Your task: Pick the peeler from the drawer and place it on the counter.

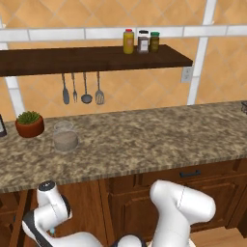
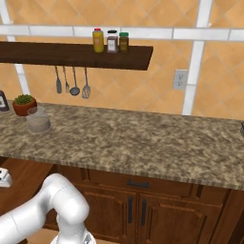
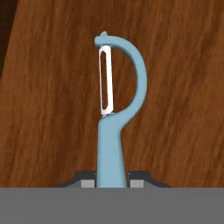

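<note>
Gripper (image 3: 112, 181) pinching peeler (image 3: 114, 113) handle end w/ jaws closed, over drawer (image 3: 175, 87) floor; thin grip risking pivoting/slipping during lifting.

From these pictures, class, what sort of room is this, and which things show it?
A kitchen, rendered: a granite counter over wooden cabinets, utensils hanging beneath a wall shelf with jars, and a peeler lying in a wooden drawer.

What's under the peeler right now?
Bare reddish-brown wood of the drawer bottom lies behind the peeler. Its handle end runs down between the gripper fingertips; the wood beneath it is covered.
</note>
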